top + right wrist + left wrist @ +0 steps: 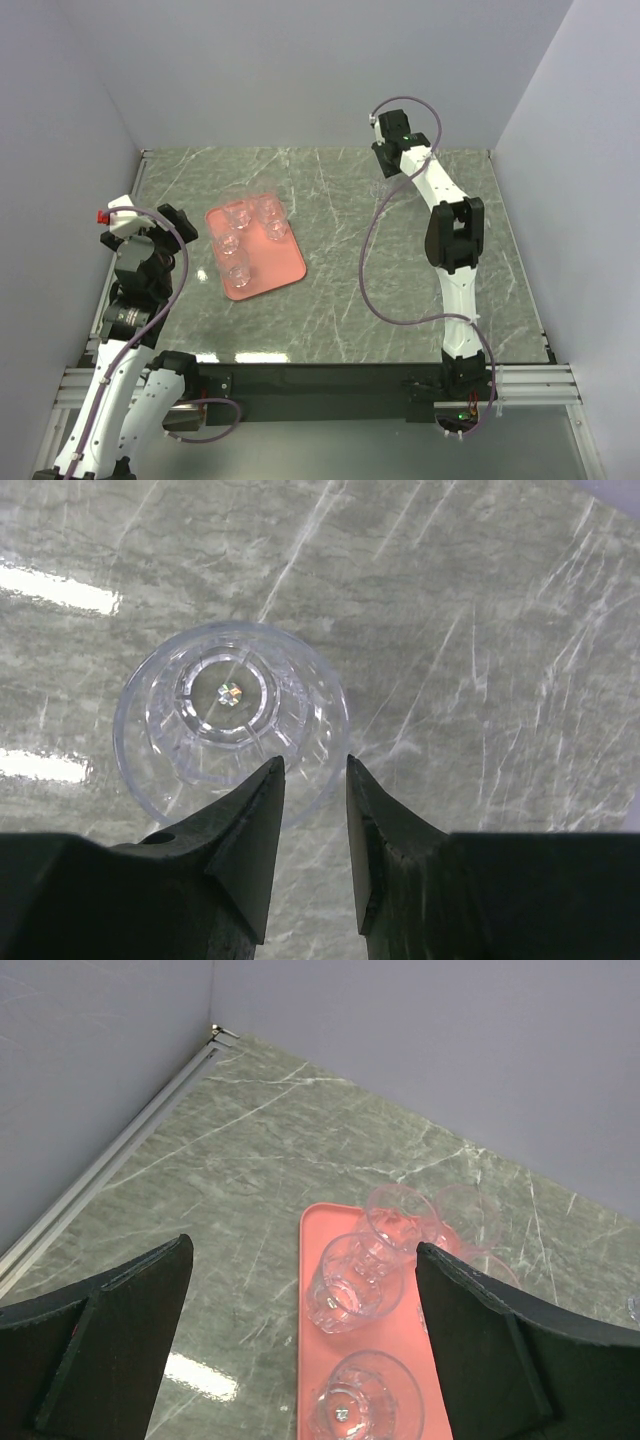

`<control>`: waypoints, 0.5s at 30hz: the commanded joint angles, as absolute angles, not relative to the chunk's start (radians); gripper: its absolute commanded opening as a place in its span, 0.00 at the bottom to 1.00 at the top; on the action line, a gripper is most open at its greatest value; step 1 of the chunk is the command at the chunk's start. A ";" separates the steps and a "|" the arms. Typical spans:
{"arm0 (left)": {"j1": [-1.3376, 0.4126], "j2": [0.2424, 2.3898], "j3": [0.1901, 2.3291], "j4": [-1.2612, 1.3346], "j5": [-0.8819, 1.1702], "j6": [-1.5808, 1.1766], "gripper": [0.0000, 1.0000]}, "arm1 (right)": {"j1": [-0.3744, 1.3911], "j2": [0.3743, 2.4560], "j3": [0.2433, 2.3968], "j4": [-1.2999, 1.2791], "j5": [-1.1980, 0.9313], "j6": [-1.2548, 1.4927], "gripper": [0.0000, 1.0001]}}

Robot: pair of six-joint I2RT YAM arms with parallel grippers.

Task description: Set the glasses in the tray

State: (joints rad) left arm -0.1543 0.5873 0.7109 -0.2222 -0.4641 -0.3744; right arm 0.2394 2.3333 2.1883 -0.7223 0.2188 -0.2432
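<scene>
So one loose glass [230,695] is stood upright on the bare bench [480,630], just ahead of the right pincer [310,765]. Its near rim can be seen in the narrow gap between the jaws, with one finger apparently over the mouth and one outside. That looks like how a wall pinch would be set up on something this slippery. The jaws are set close but not together, and whether the rim is actually clamped can't be told. The left pincer [305,1250] is held wide apart with nothing in it. The pink tray [308,1360] is seen just below and ahead of it, with several glasses [355,1280] stood inside. That arm is probably parked off to the side so the tray is left reachable.
</scene>
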 commanded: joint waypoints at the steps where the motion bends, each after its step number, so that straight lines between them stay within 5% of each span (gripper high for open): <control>1: -0.158 0.591 0.713 -0.181 -0.446 -0.350 0.99 | 0.218 2.361 2.232 -0.718 0.218 -0.230 0.38; 10: -0.158 0.600 0.710 -0.179 -0.446 -0.347 0.99 | 0.190 2.382 2.229 -0.722 0.183 -0.226 0.36; 15: -0.158 0.601 0.706 -0.176 -0.451 -0.341 0.99 | 0.195 2.385 2.230 -0.727 0.144 -0.236 0.03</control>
